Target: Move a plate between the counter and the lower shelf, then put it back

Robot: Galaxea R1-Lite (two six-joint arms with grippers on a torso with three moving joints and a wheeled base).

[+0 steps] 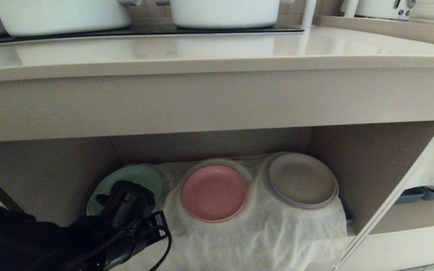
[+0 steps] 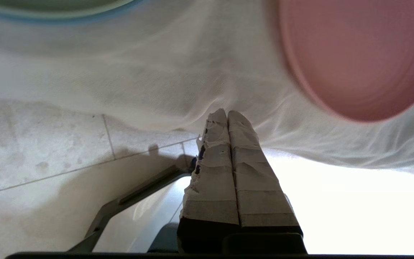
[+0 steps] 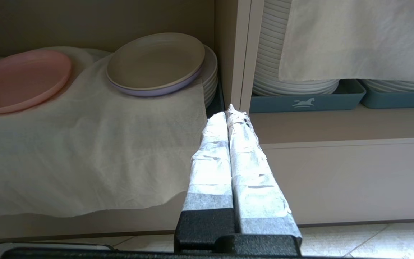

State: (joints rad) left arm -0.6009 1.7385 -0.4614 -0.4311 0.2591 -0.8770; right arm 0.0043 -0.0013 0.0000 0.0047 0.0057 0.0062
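Observation:
The pink plate (image 1: 214, 192) lies on the white cloth in the lower shelf (image 1: 371, 169), between two other plates. The counter (image 1: 217, 52) above carries no plate in view. My left arm (image 1: 126, 205) comes in from the lower left, in front of the shelf. In the left wrist view my left gripper (image 2: 227, 113) is shut with nothing between its taped fingers, its tips at the hanging cloth edge, apart from the pink plate (image 2: 358, 57). My right gripper (image 3: 228, 109) is shut and empty, low in front of the shelf's side wall, with the pink plate (image 3: 20, 79) far off.
A green plate (image 1: 138, 178) sits left of the pink one and a grey-brown plate (image 1: 301, 180) right of it. White pots (image 1: 224, 13) stand on the black hob (image 1: 138, 32). The neighbouring shelf holds blue-grey trays (image 3: 306, 100) of stacked white plates.

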